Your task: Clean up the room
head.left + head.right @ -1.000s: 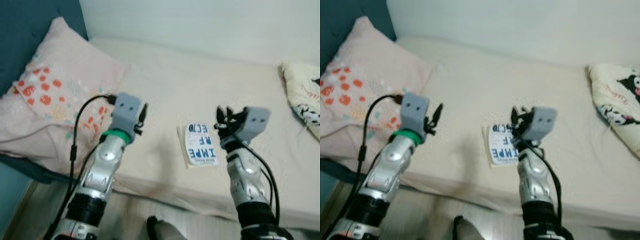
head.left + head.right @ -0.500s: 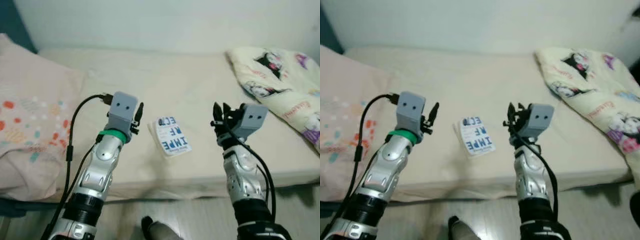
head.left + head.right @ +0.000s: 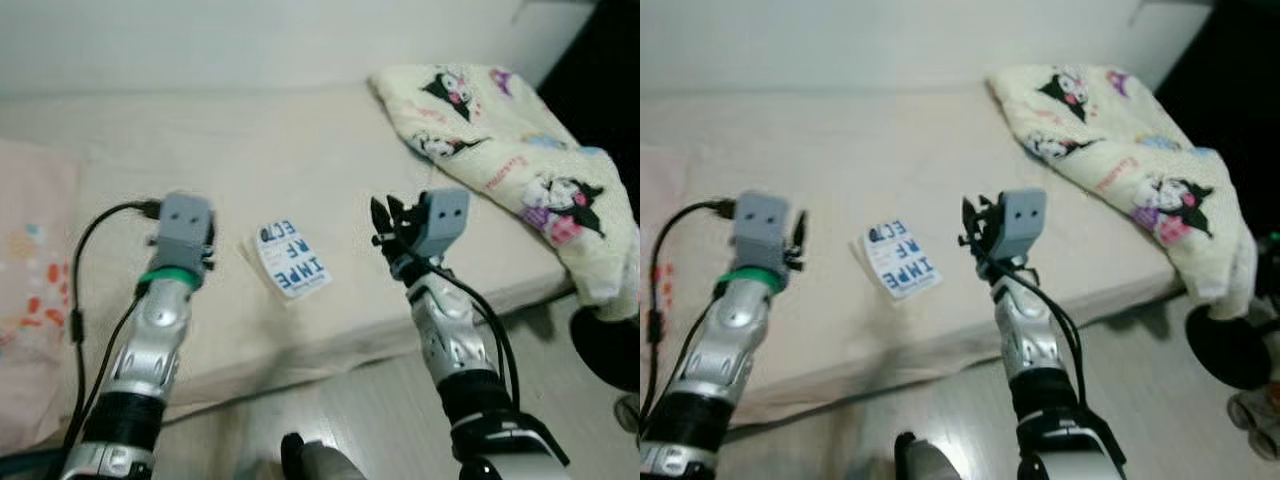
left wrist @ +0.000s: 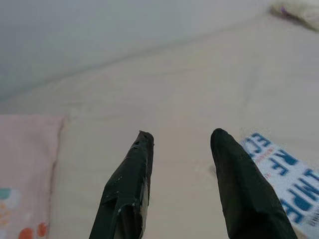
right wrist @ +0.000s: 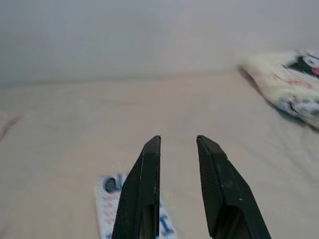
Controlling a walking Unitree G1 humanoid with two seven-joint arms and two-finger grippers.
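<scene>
Book [image 3: 292, 264]: white cover, blue block letters, flat on the cream mattress [image 3: 230, 160] near its front edge; its long axis runs on a slant, the near end turned toward my right side, the lettering upside down from where I stand.
Pillow [image 3: 30, 300]: pink with orange spots, at the far left end of the bed.
Left gripper [image 4: 179, 144]: held above the mattress just to the left of the book, apart from it; my two black fingers [image 4: 130, 179] are spread and hold nothing.
Right gripper [image 5: 178, 142]: raised over the mattress to the right of the book, so the book lies between my two arms; fingers parted by a narrow gap, nothing between them.
Blanket [image 3: 500, 130]: cream with cartoon prints, heaped at the right end of the bed and hanging over its edge.
</scene>
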